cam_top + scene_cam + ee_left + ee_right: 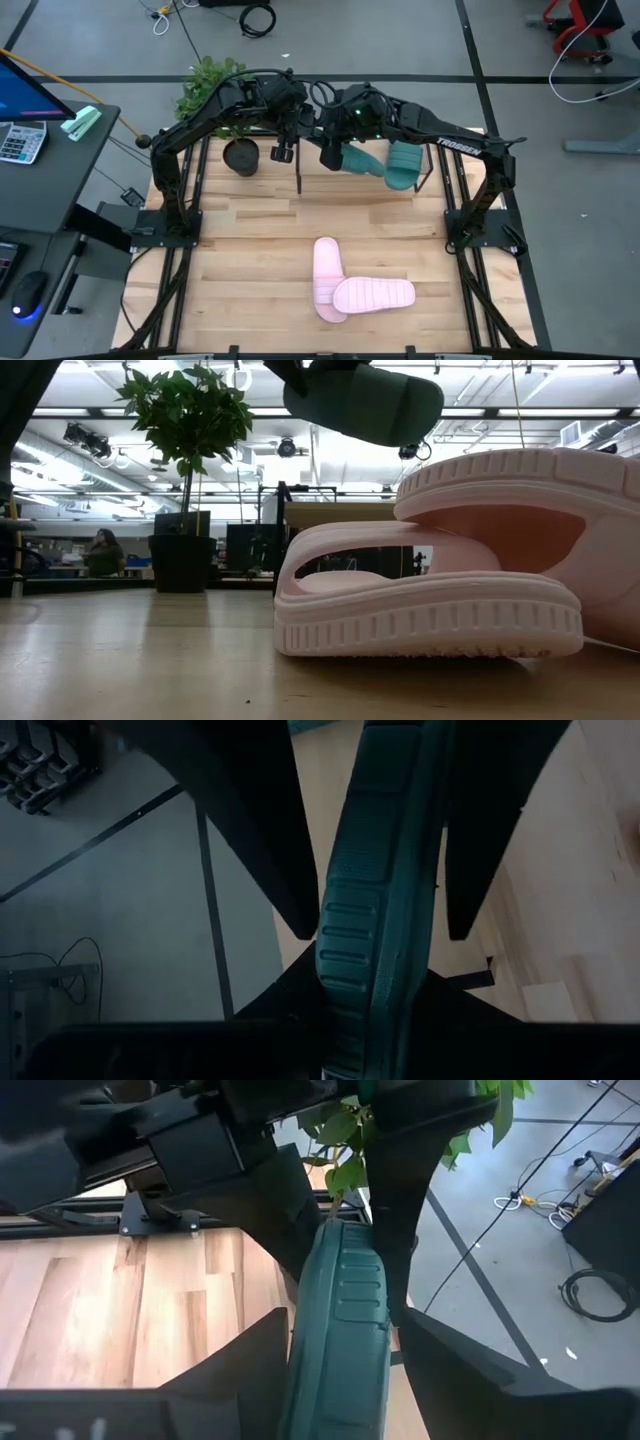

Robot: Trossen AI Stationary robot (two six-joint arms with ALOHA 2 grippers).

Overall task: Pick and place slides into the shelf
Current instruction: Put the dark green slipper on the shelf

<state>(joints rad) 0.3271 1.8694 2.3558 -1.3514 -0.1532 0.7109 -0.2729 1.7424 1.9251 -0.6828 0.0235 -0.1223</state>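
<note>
A: Where is the green slide right now?

B: It is up in the air over the far end of the table; both grippers are on it; in the left wrist view it runs straight between the two dark fingers of the left gripper; the fingers pinch its edges.

A: And the right gripper?

B: The same green slide stands on its edge between that one's fingers too; they sit close on both sides of it, but I cannot tell if they press hard.

A: Can you see it from low down?

B: Yes; it hangs high near the top, above the pink ones.

A: Where is the other green slide?

B: It lies on the shelf at the far edge of the table, just beside the held one; the shelf has a wood top and thin black legs.

A: And the pink slides?

B: The two pink slides lie on the near part of the table, well away from the shelf; one lies partly on top of the other; they touch.

A: Anything else there?

B: A plant in a black pot stands at the far left corner, near the left arm.
</note>
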